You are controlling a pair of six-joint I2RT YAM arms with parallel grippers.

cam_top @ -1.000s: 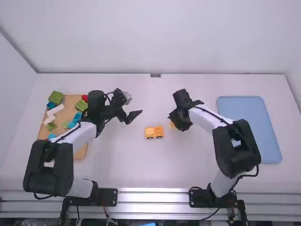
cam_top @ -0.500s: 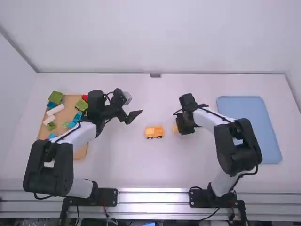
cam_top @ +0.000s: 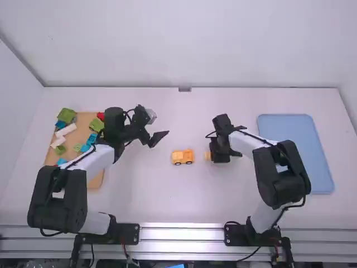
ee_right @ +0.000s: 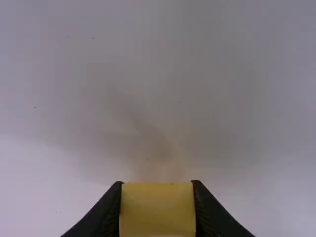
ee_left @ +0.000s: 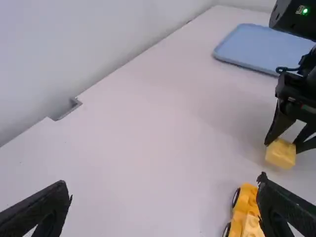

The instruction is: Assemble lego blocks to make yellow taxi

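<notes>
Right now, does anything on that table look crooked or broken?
Nothing looks broken or spilled. The loose blocks on the tan board lie jumbled at odd angles, probably just spare parts; the yellow vehicle sits upright.

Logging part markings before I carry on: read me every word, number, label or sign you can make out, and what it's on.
No text is readable.
Black housing on the right arm: a small marking by its green light, too small to read.
Yellow block, yellow toy car: no print I can make out.
</notes>
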